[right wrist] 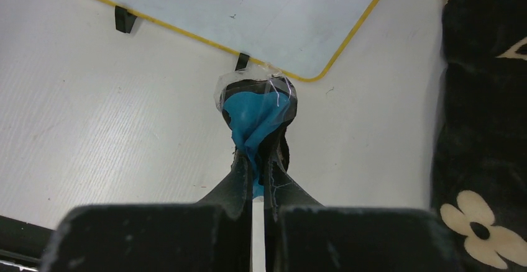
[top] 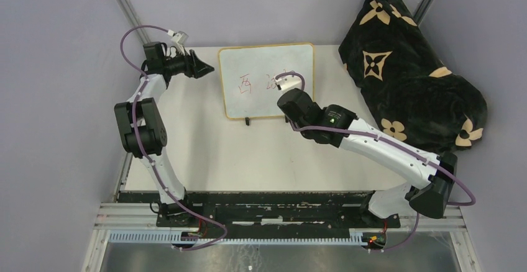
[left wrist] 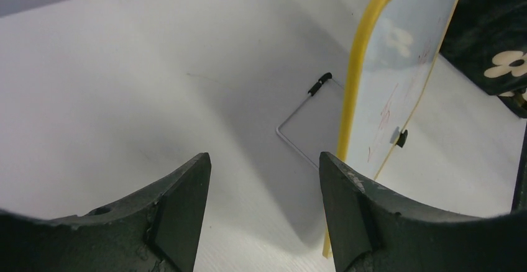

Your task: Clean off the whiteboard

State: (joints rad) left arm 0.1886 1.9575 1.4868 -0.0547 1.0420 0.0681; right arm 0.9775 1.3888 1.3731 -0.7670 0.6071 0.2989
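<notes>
The whiteboard (top: pixel 261 76) stands at the back middle of the table, yellow-framed, with red handwritten characters (top: pixel 247 84) on it. My left gripper (top: pixel 208 70) is open and empty, just left of the board's left edge. In the left wrist view (left wrist: pixel 264 163) the board's yellow edge (left wrist: pixel 351 110) stands close in front of the right finger. My right gripper (right wrist: pixel 258 160) is shut on a blue wiping pad (right wrist: pixel 258 113) wrapped in clear film. The pad is high above the table, in front of the board's lower right part. In the top view the right wrist (top: pixel 298 105) hides its fingers.
A large black cushion with tan flower shapes (top: pixel 404 73) lies right of the board, and shows in the right wrist view (right wrist: pixel 485 98). A thin wire stand (left wrist: pixel 304 129) props the board from behind. Grey walls close the back and sides.
</notes>
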